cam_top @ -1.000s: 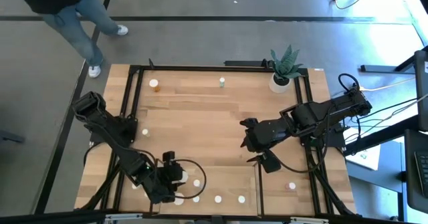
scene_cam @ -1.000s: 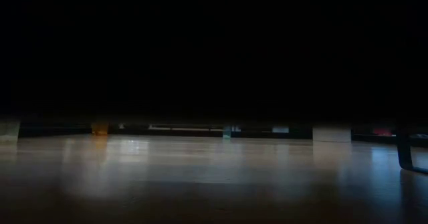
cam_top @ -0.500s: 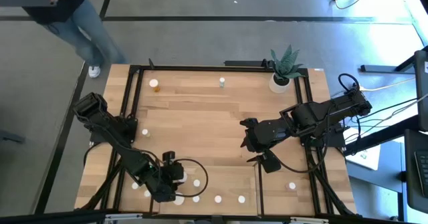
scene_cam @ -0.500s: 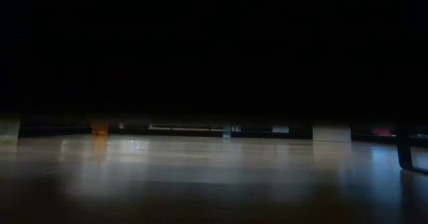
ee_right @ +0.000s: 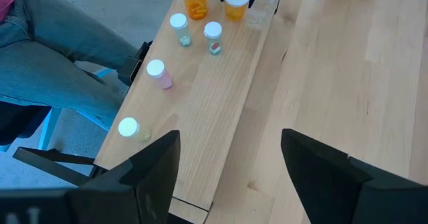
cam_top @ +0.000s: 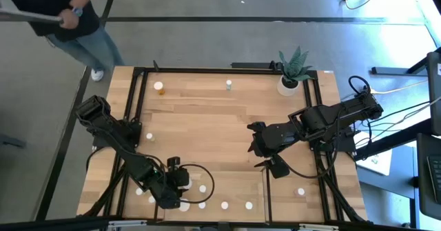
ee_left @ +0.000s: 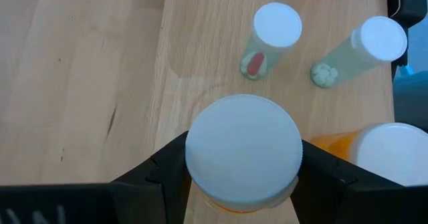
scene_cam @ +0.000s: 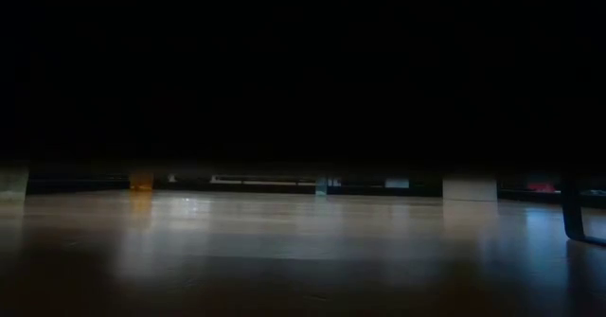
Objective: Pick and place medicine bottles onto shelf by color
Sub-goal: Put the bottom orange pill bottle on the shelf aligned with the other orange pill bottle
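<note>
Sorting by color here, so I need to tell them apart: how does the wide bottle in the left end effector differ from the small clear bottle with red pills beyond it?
The wide bottle has an amber body; the small clear bottle shows red pills. The wide bottle's cap is far broader. The wide bottle sits between the left end effector fingers; the small one stands free on the shelf. Both have white caps.

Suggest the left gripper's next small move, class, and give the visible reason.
Probably open and lift clear. The left gripper is shut on a wide amber bottle that looks set down on the shelf beside another amber bottle, though contact isn't certain.
</note>
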Tool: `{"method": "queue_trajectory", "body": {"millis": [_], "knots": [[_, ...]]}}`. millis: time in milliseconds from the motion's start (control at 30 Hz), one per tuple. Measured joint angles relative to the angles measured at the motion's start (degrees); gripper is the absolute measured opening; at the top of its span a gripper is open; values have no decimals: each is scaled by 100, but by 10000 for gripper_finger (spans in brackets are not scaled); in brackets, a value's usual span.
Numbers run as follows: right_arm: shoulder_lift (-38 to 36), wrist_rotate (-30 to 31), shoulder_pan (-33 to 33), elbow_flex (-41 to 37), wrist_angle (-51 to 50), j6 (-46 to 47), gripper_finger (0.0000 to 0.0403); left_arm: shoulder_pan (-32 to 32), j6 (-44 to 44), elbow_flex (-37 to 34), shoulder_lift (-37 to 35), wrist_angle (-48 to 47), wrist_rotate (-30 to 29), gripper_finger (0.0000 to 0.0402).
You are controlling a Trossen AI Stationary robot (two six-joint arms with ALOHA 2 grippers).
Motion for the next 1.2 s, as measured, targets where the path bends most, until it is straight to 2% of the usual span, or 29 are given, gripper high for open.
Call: {"method": "queue_trajectory", "body": {"millis": [733,1200], "knots": [[0,0,0,0,1,0,262,-4,0,-2,151,131,2,198],[0,0,1,0,1,0,262,-4,-148,-2,155,92,0,303]]}}
